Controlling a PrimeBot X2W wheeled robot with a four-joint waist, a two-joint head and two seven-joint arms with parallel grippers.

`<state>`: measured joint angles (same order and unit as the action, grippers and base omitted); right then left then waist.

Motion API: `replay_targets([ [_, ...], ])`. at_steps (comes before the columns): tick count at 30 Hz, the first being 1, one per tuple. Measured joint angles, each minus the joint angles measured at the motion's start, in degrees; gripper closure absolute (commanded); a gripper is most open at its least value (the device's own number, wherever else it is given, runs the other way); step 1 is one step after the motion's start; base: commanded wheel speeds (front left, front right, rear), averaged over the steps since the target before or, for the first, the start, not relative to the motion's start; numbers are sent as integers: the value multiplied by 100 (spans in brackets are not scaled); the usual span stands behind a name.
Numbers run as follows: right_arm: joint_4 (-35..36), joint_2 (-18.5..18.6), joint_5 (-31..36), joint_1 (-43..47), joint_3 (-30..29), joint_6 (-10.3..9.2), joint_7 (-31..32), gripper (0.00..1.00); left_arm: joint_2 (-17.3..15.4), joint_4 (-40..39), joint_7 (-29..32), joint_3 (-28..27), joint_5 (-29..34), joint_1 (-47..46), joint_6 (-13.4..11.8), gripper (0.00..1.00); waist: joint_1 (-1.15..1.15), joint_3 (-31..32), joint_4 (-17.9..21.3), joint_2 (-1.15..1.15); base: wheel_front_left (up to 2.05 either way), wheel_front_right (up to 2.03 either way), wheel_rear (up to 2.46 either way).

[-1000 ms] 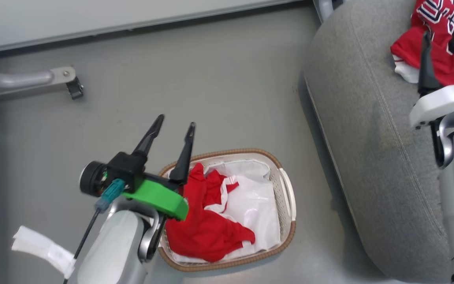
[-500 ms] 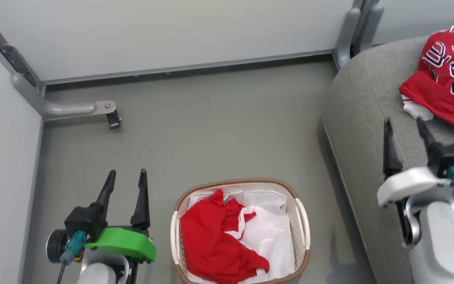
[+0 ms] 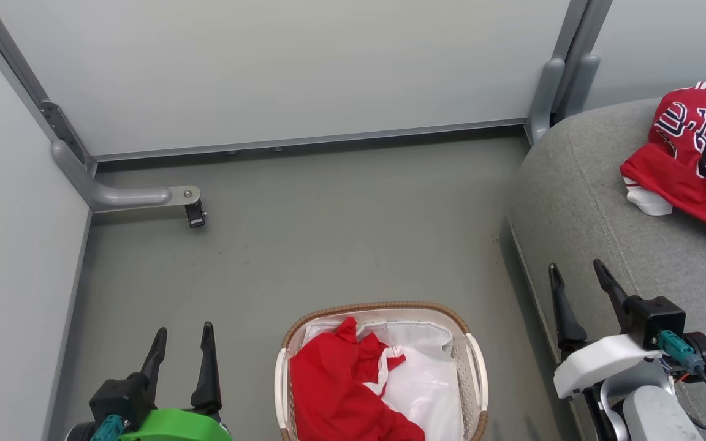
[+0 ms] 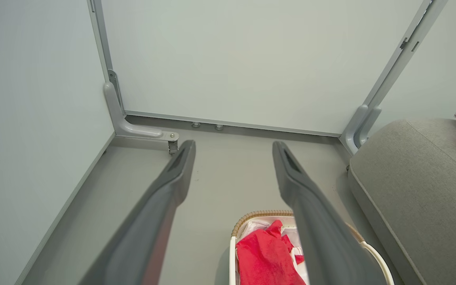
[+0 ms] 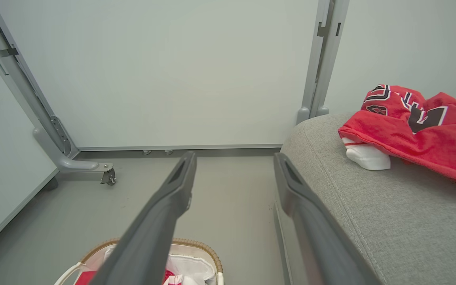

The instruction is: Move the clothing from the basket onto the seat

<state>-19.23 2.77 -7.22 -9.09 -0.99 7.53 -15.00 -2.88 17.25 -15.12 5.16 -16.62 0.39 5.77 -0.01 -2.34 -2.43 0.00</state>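
**Desk:** How many pieces of clothing do you count?

**Me:** I count two. One red garment with white trim (image 3: 334, 392) lies crumpled in the basket (image 3: 383, 304), on its left side, over the white liner (image 3: 423, 380). One lettered red garment (image 3: 696, 165) lies on the seat (image 3: 580, 202), towards its far right, with a bit of white cloth poking out at its near edge.

**Desk:** One basket, one seat?

**Me:** Yes, one of each. The basket stands on the grey floor (image 3: 341, 233), just left of the seat's edge.

**Desk:** And your claws?

**Me:** I have two, each with two dark fingers. My left gripper (image 3: 184, 328) hangs over the floor, left of the basket and apart from it. Its jaws are spread wide with nothing between them. My right gripper (image 3: 575, 266) sits at the seat's near left edge, also released and empty, well short of the lettered garment.
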Motion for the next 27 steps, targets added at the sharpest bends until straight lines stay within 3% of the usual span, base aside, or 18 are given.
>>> replay_targets([
  [27,-47,0,14,122,129,0,0,0,1,134,0,191,-45,-13,14,0,0,143,32,0,0,0,0],
])
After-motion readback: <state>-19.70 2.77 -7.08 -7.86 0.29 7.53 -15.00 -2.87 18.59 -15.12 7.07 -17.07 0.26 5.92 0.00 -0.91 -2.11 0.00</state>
